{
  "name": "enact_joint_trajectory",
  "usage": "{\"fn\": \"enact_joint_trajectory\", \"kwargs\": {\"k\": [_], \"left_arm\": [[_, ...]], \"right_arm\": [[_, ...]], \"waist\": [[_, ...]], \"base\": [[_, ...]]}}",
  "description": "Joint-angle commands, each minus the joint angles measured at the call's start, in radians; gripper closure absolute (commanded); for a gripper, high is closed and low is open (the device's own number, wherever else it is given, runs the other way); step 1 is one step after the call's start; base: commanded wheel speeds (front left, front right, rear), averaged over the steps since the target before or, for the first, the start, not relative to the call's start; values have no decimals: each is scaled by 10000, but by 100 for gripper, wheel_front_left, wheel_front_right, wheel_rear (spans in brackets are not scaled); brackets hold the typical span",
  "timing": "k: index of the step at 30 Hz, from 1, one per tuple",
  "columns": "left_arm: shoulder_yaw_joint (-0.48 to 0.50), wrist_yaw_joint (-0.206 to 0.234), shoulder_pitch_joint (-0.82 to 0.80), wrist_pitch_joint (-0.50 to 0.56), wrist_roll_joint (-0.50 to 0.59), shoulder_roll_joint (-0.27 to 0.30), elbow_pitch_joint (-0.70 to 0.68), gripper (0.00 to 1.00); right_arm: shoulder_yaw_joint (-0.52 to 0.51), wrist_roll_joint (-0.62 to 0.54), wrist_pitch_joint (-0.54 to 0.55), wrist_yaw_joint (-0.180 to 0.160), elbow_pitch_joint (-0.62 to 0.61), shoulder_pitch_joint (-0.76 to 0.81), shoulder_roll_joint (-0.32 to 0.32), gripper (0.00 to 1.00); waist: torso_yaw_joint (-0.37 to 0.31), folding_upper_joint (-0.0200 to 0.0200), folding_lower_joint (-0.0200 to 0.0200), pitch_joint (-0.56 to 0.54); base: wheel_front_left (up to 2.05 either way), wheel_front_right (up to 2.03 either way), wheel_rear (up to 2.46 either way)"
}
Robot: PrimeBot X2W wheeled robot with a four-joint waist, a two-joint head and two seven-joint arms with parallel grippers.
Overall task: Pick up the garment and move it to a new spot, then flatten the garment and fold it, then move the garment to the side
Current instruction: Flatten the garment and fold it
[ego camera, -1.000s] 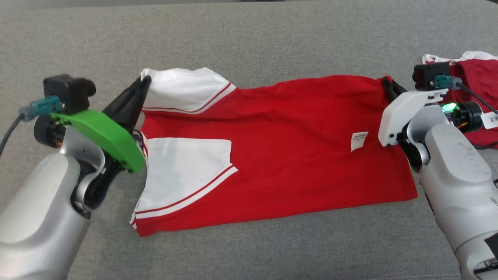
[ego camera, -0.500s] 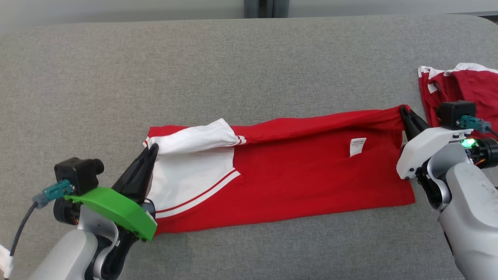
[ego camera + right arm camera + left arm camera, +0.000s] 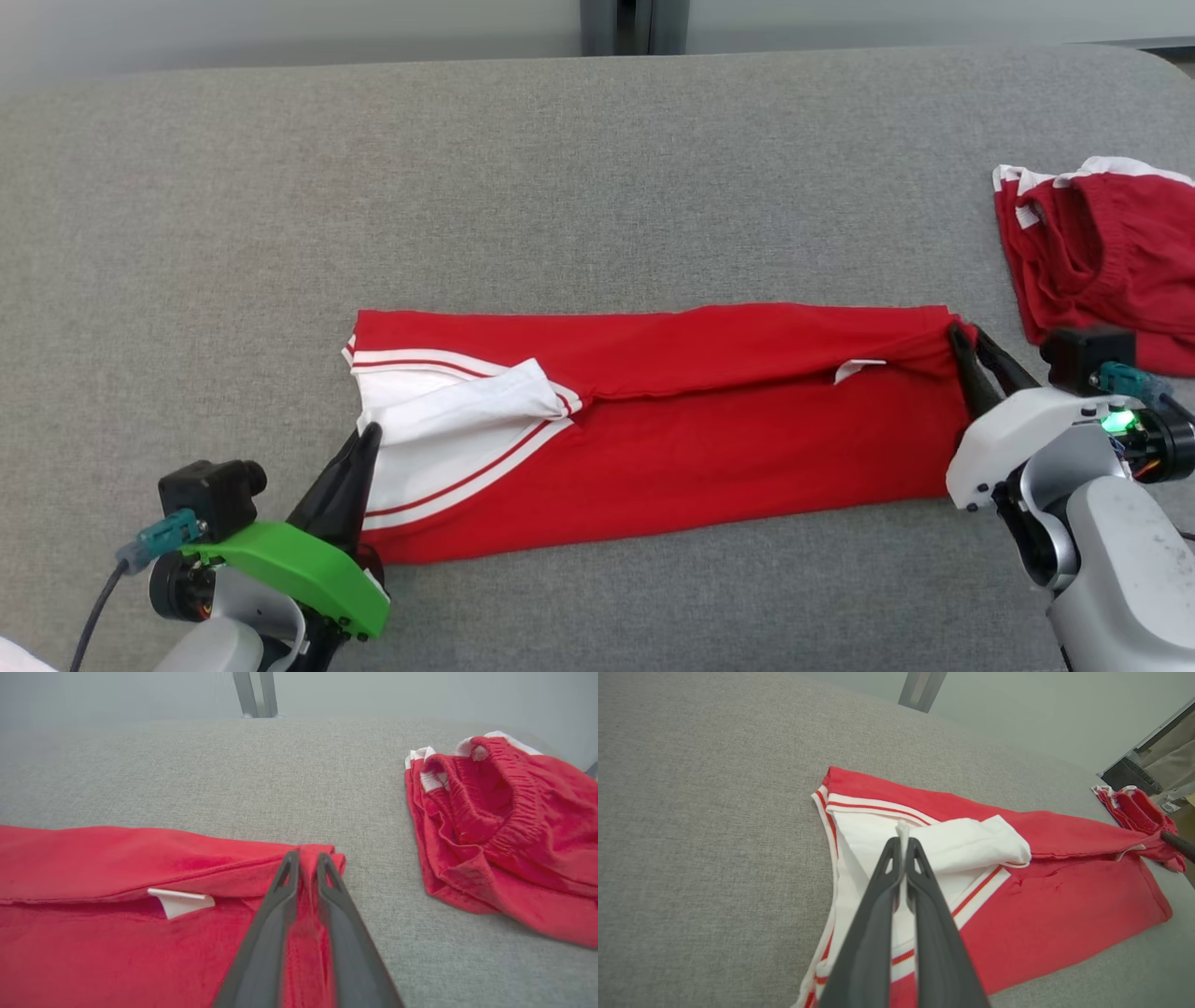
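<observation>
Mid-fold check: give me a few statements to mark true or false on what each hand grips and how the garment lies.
1. The left hand is shut on white fabric of the garment. True.
2. The right hand pinches a red corner of the garment. True.
3. The white label lies fully exposed on top. False: a red layer is folded over it, and just a corner of the label peeks out.
4. The red shorts touch the garment. False: the red shorts lie apart, with grey surface between.
5. The garment lies folded lengthwise into a long strip. True.
</observation>
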Motion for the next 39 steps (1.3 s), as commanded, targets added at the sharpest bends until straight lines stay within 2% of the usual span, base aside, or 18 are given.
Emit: {"fn": "enact_joint_trajectory", "kwargs": {"k": [1,6,9,15,18,26,39], "left_arm": [[28,82,214,-169,126,-25,101,2],[248,355,568,-884,295,-153,332,0],[523,683,873,-1262,467,-303,216,0],[1070,1263,1400,-1503,1213,-594,-345,0],[1239,1403,1533,-1512,1508,-764,-521,0],[1280,1390,1444,-1519,2064,-1177,-535,0],[1415,1232,1526,-1514,2363,-1392,-420,0]], "right_arm": [[-128,-87,-99,-16,-146,248,46,0],[-806,-201,-233,-16,-512,914,350,0],[-1226,-268,-240,-16,-689,1252,530,0],[-1925,-416,-14,-16,-1099,1661,885,0],[-2092,-451,195,-14,-1239,1688,1062,0],[-2079,-841,1169,-16,-859,1080,1362,0],[-2511,-2064,1902,-16,1425,442,1033,0]], "waist": [[-34,-1,0,-68],[-100,-1,0,-289],[-116,-1,0,-460],[4,-1,0,-752],[123,-1,0,-864],[572,-1,0,-1002],[1248,-1,0,-904]], "base": [[0,0,0],[0,0,0],[0,0,0],[0,0,0],[0,0,0],[0,0,0],[0,0,0]]}}
